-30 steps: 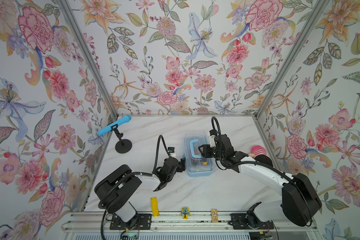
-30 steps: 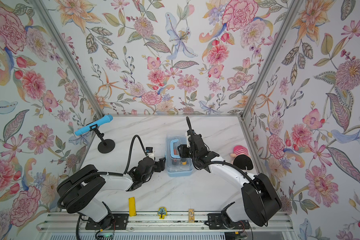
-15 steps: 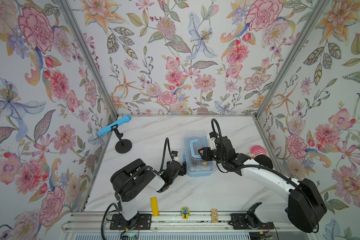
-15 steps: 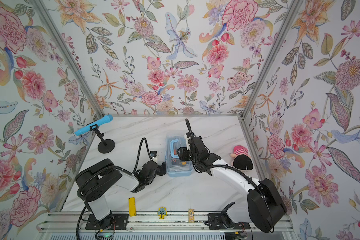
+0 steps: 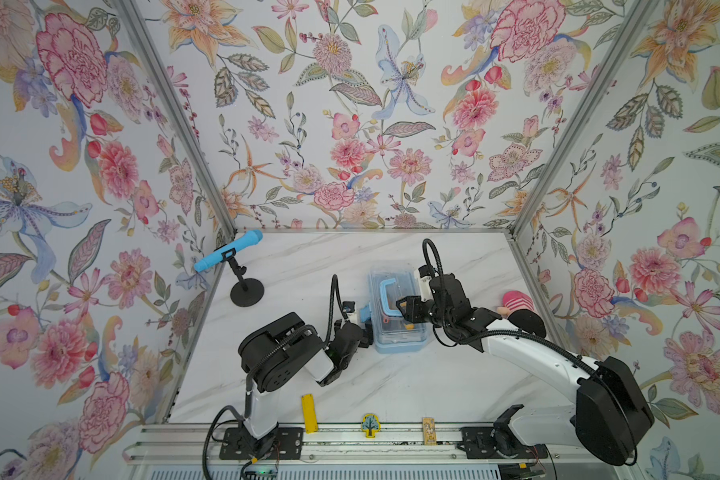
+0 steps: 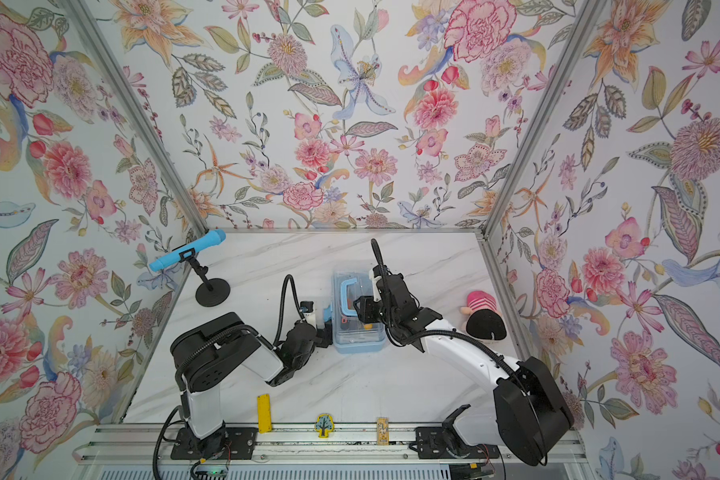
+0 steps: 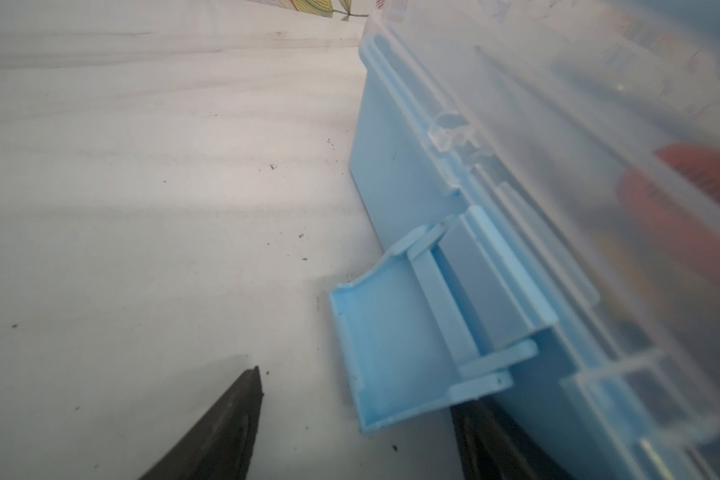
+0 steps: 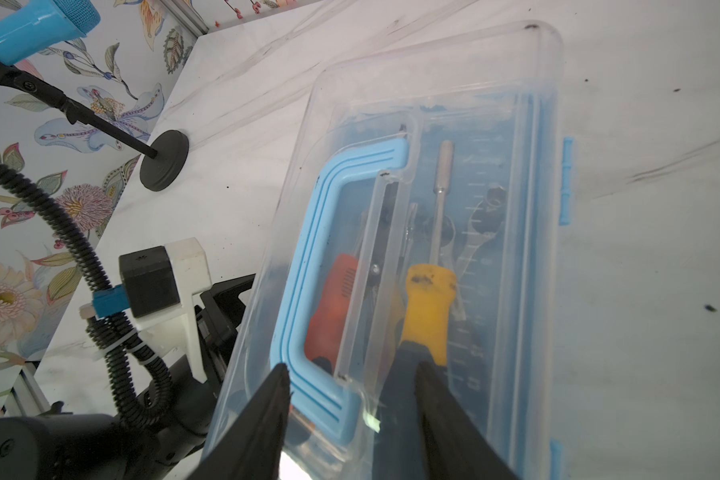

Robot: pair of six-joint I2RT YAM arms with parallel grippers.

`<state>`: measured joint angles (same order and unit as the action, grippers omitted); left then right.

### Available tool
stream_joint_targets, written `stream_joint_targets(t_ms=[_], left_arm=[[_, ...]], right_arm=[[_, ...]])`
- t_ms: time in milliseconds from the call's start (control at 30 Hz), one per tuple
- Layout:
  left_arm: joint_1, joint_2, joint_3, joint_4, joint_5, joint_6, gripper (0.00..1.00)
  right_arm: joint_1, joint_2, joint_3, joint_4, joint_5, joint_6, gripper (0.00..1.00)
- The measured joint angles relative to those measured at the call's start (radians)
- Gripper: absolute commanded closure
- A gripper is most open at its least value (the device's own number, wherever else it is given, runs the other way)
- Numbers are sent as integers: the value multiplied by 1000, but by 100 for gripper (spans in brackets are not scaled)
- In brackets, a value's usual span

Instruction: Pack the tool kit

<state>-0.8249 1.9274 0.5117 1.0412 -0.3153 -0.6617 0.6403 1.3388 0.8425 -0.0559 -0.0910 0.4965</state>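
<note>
The tool kit (image 5: 398,332) (image 6: 358,338) is a light-blue box under a shut clear lid (image 8: 454,83), in mid-table. Through the lid I see an orange-handled tool (image 8: 331,307), a yellow screwdriver (image 8: 429,307) and a wrench (image 8: 479,224). My right gripper (image 5: 400,307) (image 6: 356,309) (image 8: 352,368) hovers open over the lid, its fingers either side of one end of the blue handle (image 8: 308,249). My left gripper (image 5: 364,328) (image 6: 325,332) (image 7: 356,395) is open low at the box's left wall. The side latch (image 7: 391,345) is flipped outward between its fingers.
A blue microphone (image 5: 229,251) on a black stand (image 5: 247,293) is at the back left. A pink striped plush (image 5: 516,301) and a black pad (image 5: 526,322) lie by the right wall. A yellow bar (image 5: 309,413), a tree token (image 5: 368,424) and a small card (image 5: 428,428) sit at the front rail.
The left arm's big black link has swung right, toward the box, while its gripper stays at the box's left side. The right arm has barely moved.
</note>
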Motion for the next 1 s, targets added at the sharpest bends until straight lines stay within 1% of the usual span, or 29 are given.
stream_joint_targets(t_ms=[200,333,1000], left_arm=[[0,2,-13,26,-1,0,27],[5,-2,-25,30,-4,0,27],[37,-75,-50,30,-7,0,27]], right_arm=[[2,0,0,1,0,2,50],[22,0,0,2,0,6,50],[29,3,0,8,-6,10,50]])
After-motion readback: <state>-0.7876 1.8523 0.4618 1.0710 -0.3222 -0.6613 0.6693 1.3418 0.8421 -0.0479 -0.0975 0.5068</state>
